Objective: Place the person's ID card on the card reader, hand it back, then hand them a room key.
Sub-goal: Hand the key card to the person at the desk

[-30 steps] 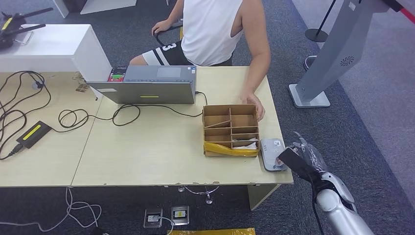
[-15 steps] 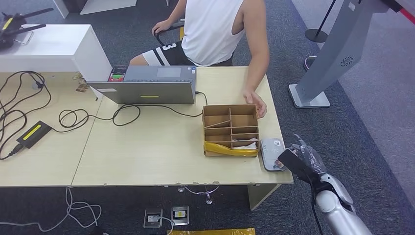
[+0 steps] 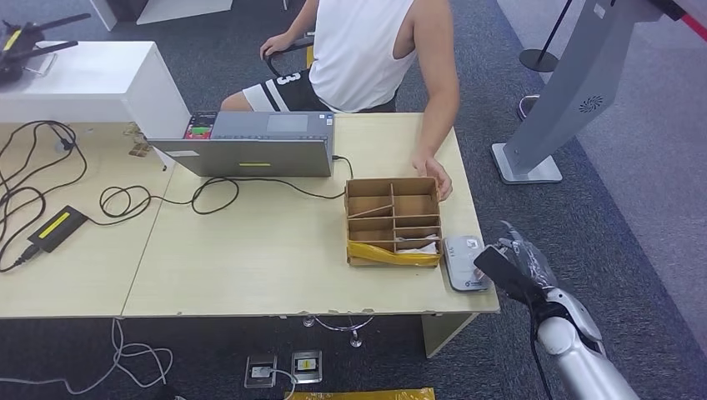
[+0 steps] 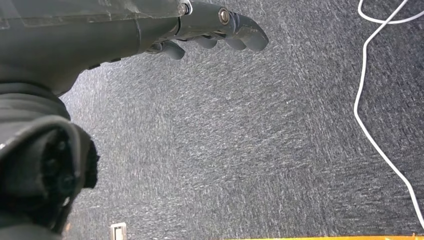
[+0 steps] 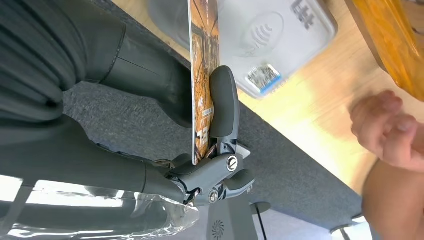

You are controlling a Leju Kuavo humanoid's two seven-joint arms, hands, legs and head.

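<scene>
Over the last second I saw my right hand (image 3: 508, 265) lift slightly away from the flat grey card reader (image 3: 463, 261), its thumb and fingers pinching the orange printed ID card (image 5: 202, 75) just beside the reader; I judged the handback next, left hand (image 4: 210, 30) hanging empty, fingers loosely curled

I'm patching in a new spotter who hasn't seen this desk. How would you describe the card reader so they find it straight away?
Start at the light wooden table and go to its front corner on the robot's right. There, beside the cardboard divider box with yellow tape, lies the card reader: a flat, pale grey pad with rounded corners. A contactless wave symbol and a small sticker mark its top, and the right hand holds a card next to it.
</scene>
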